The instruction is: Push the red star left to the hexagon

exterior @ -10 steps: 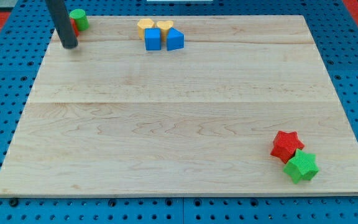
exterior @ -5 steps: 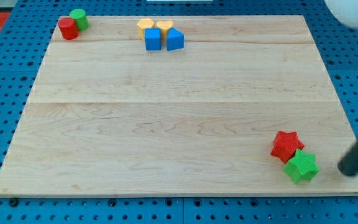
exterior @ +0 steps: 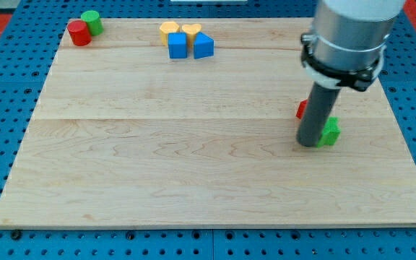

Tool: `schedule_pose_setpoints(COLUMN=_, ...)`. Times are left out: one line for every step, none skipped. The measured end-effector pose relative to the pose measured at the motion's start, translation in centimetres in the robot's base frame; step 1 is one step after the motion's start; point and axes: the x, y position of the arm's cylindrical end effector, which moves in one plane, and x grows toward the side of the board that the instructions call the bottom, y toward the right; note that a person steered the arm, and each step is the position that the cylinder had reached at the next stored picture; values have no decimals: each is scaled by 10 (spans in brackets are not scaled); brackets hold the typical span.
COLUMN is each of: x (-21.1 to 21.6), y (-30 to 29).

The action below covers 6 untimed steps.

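My tip [exterior: 309, 142] rests on the board at the view's right, mid-height. The rod hides most of the red star [exterior: 302, 109], of which only a sliver shows at the rod's left edge. The green star [exterior: 330, 131] pokes out on the rod's right side, touching it. The yellow hexagon [exterior: 168, 29] sits near the view's top, left of centre, next to a yellow heart [exterior: 191, 30].
Two blue blocks [exterior: 178, 45] [exterior: 203, 45] lie just below the yellow pair. A red cylinder [exterior: 79, 33] and a green cylinder [exterior: 91, 21] sit at the board's top left corner. The arm's grey body [exterior: 349, 32] hangs over the top right.
The rod has swung from the board's lower right edge to the middle right. The red and green stars have moved up from the lower right corner and lie against the rod.
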Motion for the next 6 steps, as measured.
schedule_pose_setpoints(x=13, y=28)
schedule_pose_setpoints(x=21, y=38)
schedule_pose_setpoints(x=18, y=61)
schedule_pose_setpoints(x=-13, y=61)
schedule_pose_setpoints(x=-27, y=61)
schedule_pose_setpoints(x=-18, y=104)
